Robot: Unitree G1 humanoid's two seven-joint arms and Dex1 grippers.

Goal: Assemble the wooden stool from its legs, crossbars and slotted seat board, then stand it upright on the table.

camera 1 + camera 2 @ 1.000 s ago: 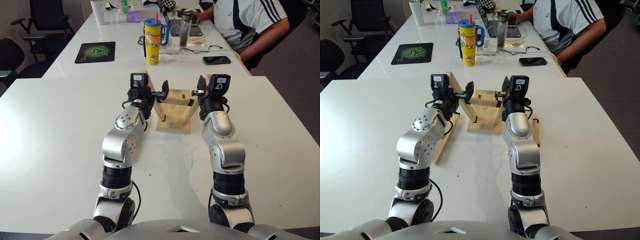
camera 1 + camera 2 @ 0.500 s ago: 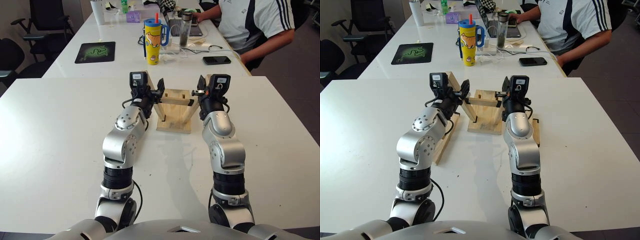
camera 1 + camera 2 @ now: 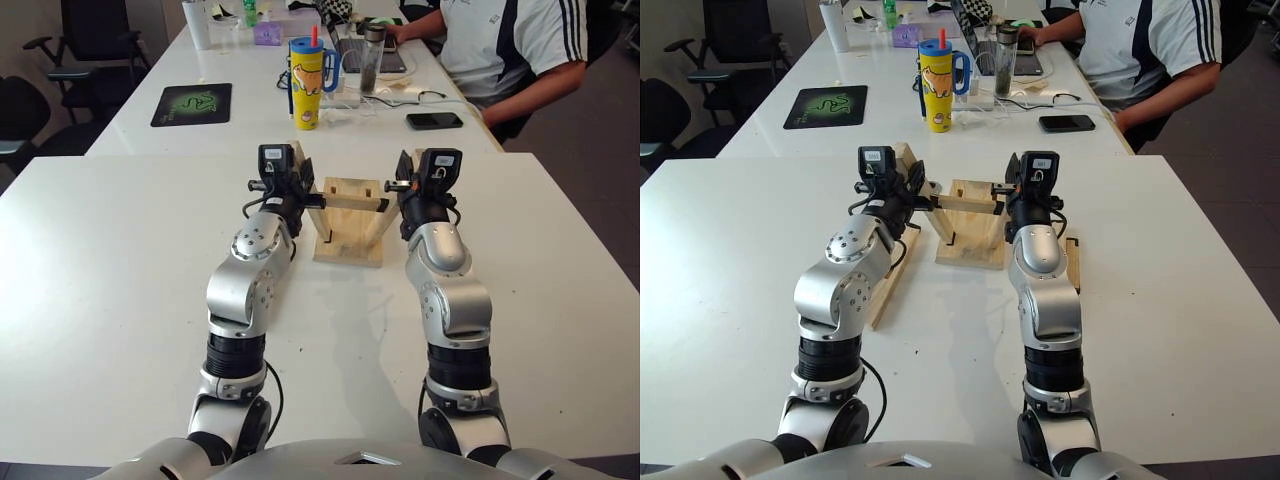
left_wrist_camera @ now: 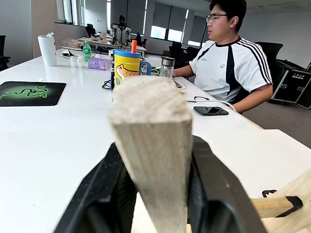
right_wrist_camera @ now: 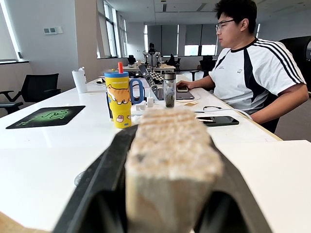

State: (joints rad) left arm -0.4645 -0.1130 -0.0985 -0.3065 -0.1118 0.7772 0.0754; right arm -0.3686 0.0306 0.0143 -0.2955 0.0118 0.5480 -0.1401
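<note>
The slotted seat board [image 3: 348,251] lies flat on the white table. Two wooden legs rise from it, joined by a crossbar [image 3: 350,203]. My left gripper [image 3: 301,187] is shut on the top end of the left leg [image 4: 150,145], whose black fingers [image 4: 109,191] press its sides. My right gripper [image 3: 396,186] is shut on the top end of the right leg [image 5: 170,160], held between its fingers [image 5: 104,187]. Both arms stretch forward side by side, one at each side of the frame.
A loose wooden bar [image 3: 883,287] lies under my left arm and another [image 3: 1072,263] beside my right arm. On the far table stand a yellow cup [image 3: 307,85], a phone [image 3: 433,120] and a green mat [image 3: 190,104], with a seated person behind.
My left gripper has closed on the left leg's top. The right arm has not moved.
</note>
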